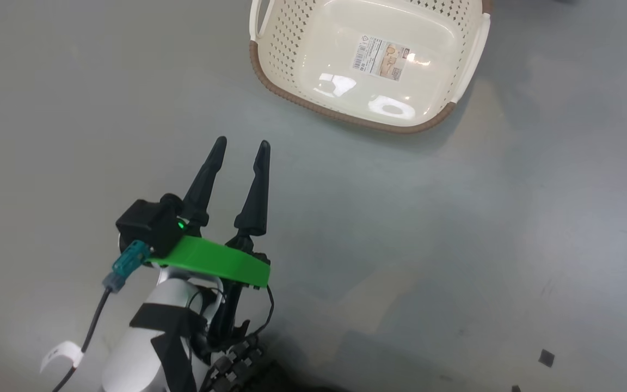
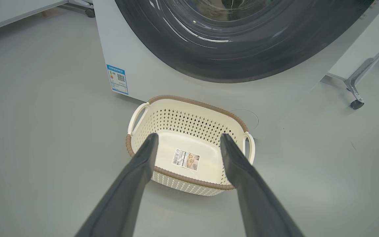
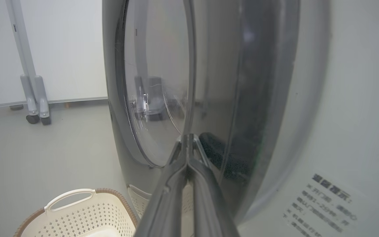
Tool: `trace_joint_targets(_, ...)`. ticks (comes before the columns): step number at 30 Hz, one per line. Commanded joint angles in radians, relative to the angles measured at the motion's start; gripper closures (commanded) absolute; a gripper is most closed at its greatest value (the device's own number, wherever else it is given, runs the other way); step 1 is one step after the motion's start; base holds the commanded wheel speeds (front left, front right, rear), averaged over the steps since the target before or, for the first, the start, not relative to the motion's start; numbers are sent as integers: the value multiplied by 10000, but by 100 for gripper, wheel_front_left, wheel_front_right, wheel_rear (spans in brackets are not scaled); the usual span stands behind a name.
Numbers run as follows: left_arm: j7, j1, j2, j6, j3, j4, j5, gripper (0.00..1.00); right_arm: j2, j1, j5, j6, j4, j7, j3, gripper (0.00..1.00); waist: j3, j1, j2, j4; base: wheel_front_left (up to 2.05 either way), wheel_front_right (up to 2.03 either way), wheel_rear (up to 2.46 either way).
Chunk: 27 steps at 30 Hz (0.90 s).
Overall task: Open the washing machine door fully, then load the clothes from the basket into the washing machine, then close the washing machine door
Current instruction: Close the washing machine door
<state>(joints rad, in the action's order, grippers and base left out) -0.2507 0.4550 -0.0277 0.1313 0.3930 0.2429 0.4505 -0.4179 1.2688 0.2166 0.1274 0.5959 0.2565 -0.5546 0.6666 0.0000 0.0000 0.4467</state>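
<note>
The door (image 3: 156, 82) stands edge-on up the middle of the right wrist frame, close against the machine (image 3: 347, 98). The right gripper (image 3: 187, 140), the nearer one, is pinched shut and empty, and points straight at the door, tips seemingly touching it. The left gripper (image 1: 242, 143), spread wide and empty, hangs over the floor, aimed at the basket (image 1: 278, 54) at upper centre.

Parted fingers (image 2: 133, 184), basket (image 2: 189, 122) beyond.

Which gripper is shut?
The right gripper: fingers pressed together at the washing machine door. The left gripper has its fingers apart, short of the basket.
</note>
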Motion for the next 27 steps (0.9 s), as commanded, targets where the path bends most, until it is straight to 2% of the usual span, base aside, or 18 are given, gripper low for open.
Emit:
trace_joint_targets(1,-111,62,-225,-6,-271,-304,96,0,25,337,-83,33,-123,53,225,100,16,0,0,29,0,0,0)
trace_joint_targets(17,-111,88,-225,-6,-108,-257,445,0,248,1093,-433,33,1299,53,1121,100,106,0,0,344,0,0,0)
trace_joint_targets(27,-111,99,-225,-6,-182,-183,514,0,372,1057,-541,33,1372,53,1300,100,-67,0,0,300,0,0,0)
